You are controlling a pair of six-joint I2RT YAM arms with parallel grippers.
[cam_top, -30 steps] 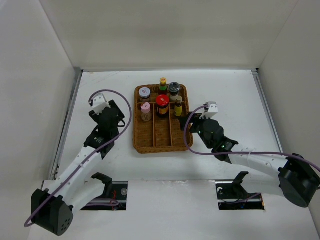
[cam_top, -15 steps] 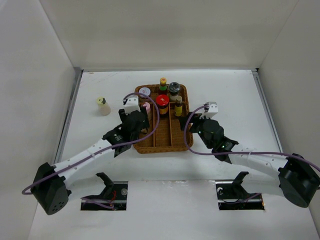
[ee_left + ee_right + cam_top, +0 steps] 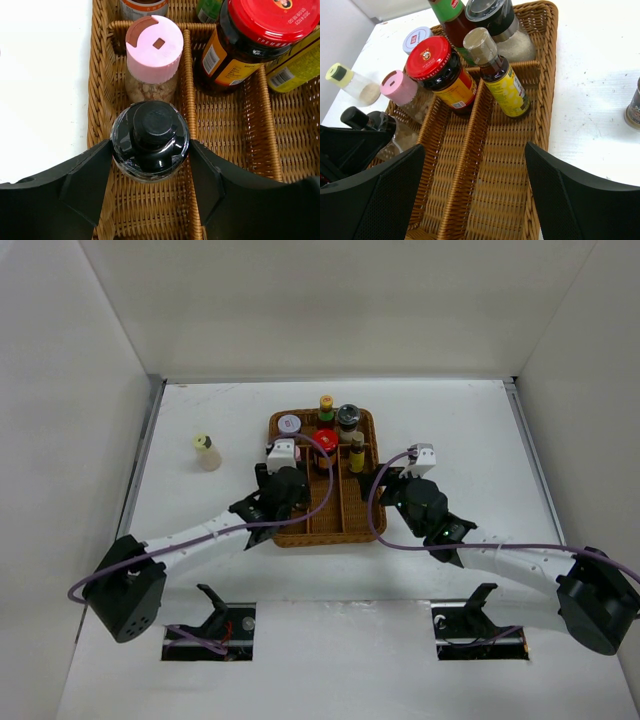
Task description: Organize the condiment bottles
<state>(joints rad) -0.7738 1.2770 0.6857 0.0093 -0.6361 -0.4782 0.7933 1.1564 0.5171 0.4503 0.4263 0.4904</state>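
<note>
My left gripper is shut on a black-capped bottle, holding it upright in the left compartment of the wicker tray, just on the near side of the pink-capped jar. The tray's far end holds a red-capped jar, a tan-capped yellow bottle, a grey-capped shaker, a yellow-capped green bottle and a white-lidded jar. A yellow-capped bottle stands on the table left of the tray. My right gripper is open and empty over the tray's near right part.
Another small dark bottle stands on the table right of the tray, at the edge of the right wrist view. White walls enclose the table on three sides. The tray's wicker dividers run front to back between the compartments.
My left arm has swung right from the left side of the table to over the tray, carrying the black-capped bottle. The yellow-capped bottle came into view. The right arm has not moved.
</note>
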